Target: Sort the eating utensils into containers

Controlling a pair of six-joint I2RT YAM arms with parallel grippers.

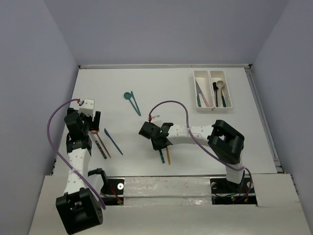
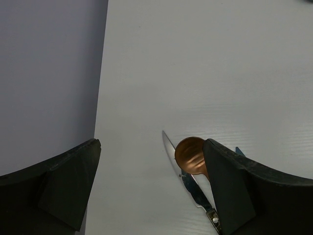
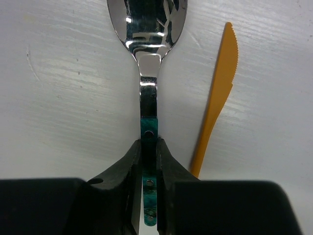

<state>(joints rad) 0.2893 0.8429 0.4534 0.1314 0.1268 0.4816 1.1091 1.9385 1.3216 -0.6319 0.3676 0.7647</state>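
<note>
Around silver-bowled spoon [image 3: 148,73], right pincer [image 3: 148,148] tight

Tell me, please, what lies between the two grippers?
A blue knife lies between the left gripper and the right gripper, which is shut on a spoon; the top view shows this.

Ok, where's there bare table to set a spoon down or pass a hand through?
Barest: the table between the teal spoon and the white trays, plus the far-left corner. Crowded: around the open left gripper with the copper spoon and blue knife, and at the right gripper, clamping the silver-bowled spoon beside the orange knife.
</note>
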